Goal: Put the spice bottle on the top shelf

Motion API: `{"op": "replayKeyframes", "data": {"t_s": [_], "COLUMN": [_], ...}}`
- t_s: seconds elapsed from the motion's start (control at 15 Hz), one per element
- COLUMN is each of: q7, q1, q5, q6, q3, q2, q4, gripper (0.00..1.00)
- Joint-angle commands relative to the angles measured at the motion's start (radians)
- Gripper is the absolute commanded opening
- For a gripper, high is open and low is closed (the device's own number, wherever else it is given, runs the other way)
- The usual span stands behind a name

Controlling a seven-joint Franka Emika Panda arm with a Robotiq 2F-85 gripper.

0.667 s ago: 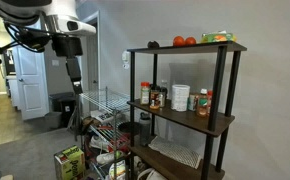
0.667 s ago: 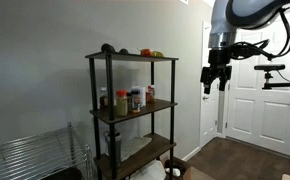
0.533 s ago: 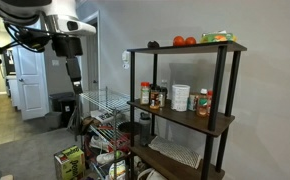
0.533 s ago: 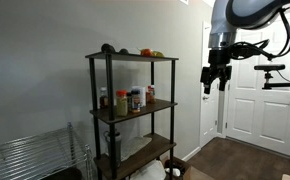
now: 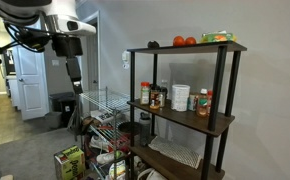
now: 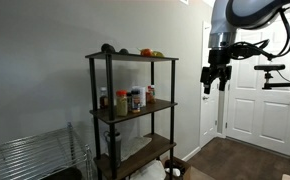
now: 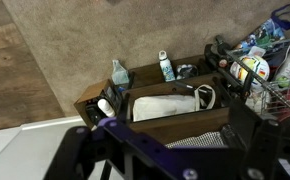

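The tall black-framed rack stands against the wall in both exterior views. Its top shelf carries red tomatoes and other produce. On the middle board, the spice bottle, slim with a dark cap, stands among other bottles. My gripper hangs in the air well off to the side of the rack, at about top-shelf height. It is open and holds nothing. In the wrist view the gripper looks down on the rack's brown boards from a distance.
An orange bottle with a red cap and a white jar share the middle board. A white cloth lies on a lower board. A low chrome wire rack stands beside the tall rack. White doors are behind the arm.
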Motion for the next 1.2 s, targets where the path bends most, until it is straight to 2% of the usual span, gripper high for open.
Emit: {"op": "replayKeyframes", "data": {"t_s": [0.0, 0.53, 0.8, 1.13], "q7": [0.012, 0.079, 0.119, 0.103], "q1": [-0.004, -0.058, -0.071, -0.051], "q5": [-0.02, -0.132, -0.191, -0.175], "q6": [0.02, 0.265, 0.307, 0.33], "q3": [0.012, 0.045, 0.026, -0.015], "q2": [0.041, 0.314, 0.445, 0.543], "q4": [0.032, 0.199, 0.271, 0.334], "gripper": [1.0, 1.0, 1.0, 1.0]}}
